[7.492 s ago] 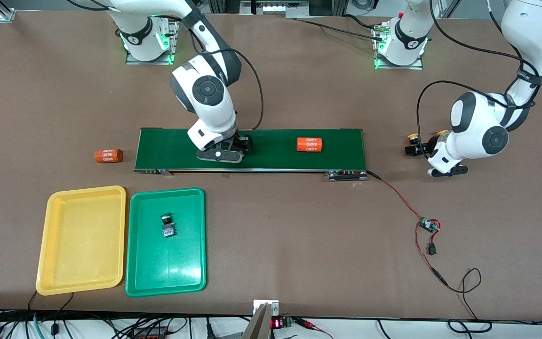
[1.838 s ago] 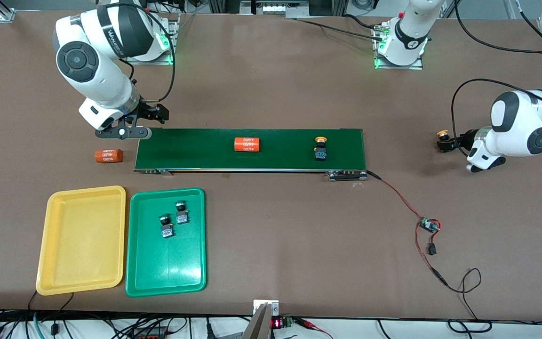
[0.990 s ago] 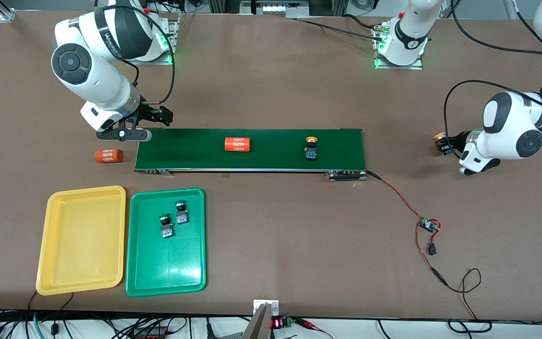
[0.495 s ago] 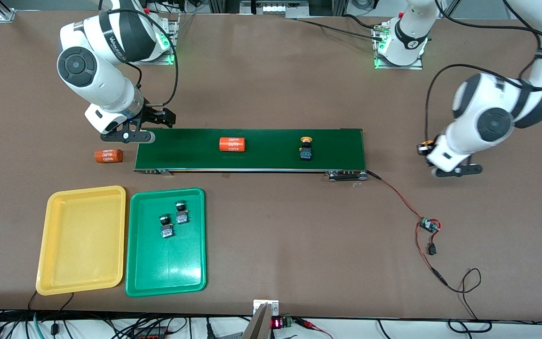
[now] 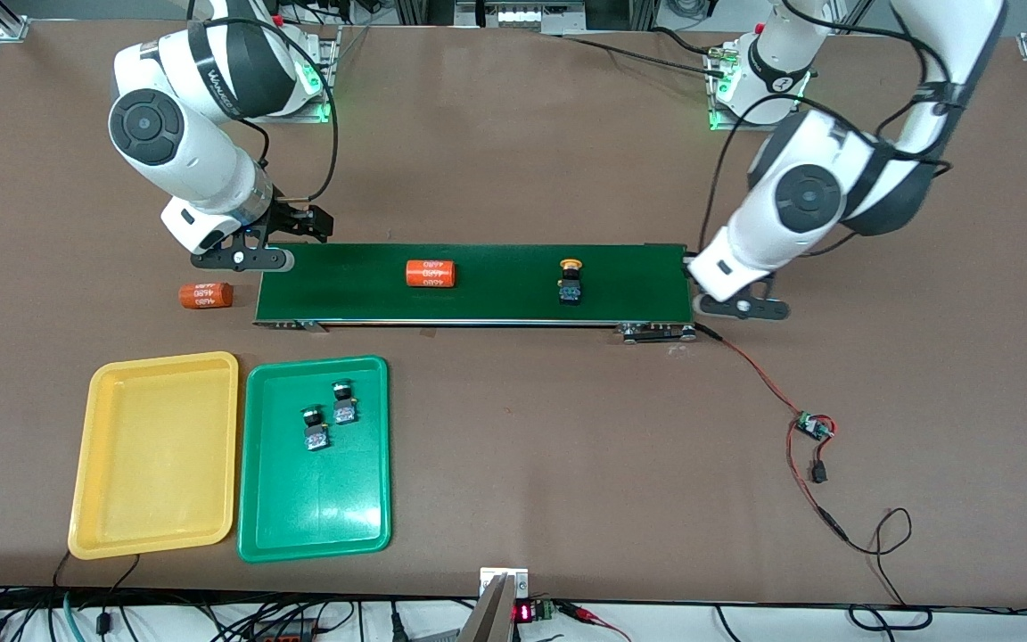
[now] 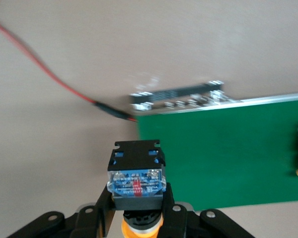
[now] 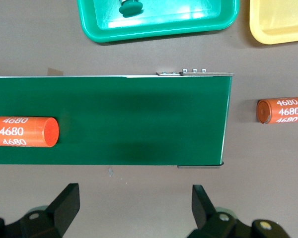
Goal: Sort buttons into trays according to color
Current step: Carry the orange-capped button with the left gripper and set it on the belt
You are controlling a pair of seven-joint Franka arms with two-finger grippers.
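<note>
My left gripper (image 6: 137, 198) is shut on a yellow-capped button (image 6: 137, 181), blue-and-black body pointing out, over the table at the conveyor's corner; in the front view the left gripper (image 5: 696, 267) is mostly hidden under its wrist. A second yellow-capped button (image 5: 571, 281) rides on the belt. Two green-capped buttons (image 5: 343, 403) (image 5: 316, 429) lie in the green tray (image 5: 317, 508). The yellow tray (image 5: 157, 450) beside it holds nothing. My right gripper (image 5: 299, 221) hangs open over the table by the belt's other end, nothing between its fingers (image 7: 64, 201).
The long dark-green conveyor belt (image 5: 496, 299) carries an orange "4680" cylinder (image 5: 431, 274). Another orange cylinder (image 5: 205, 295) lies on the table off the belt's end, toward the right arm. A red-black wire with a small circuit board (image 5: 812, 426) trails from the belt's other end.
The left arm swung with its button from the open table to the conveyor's end. The belt carried the cylinder and the yellow-capped button toward the right arm's end. The right gripper rose and moved aside.
</note>
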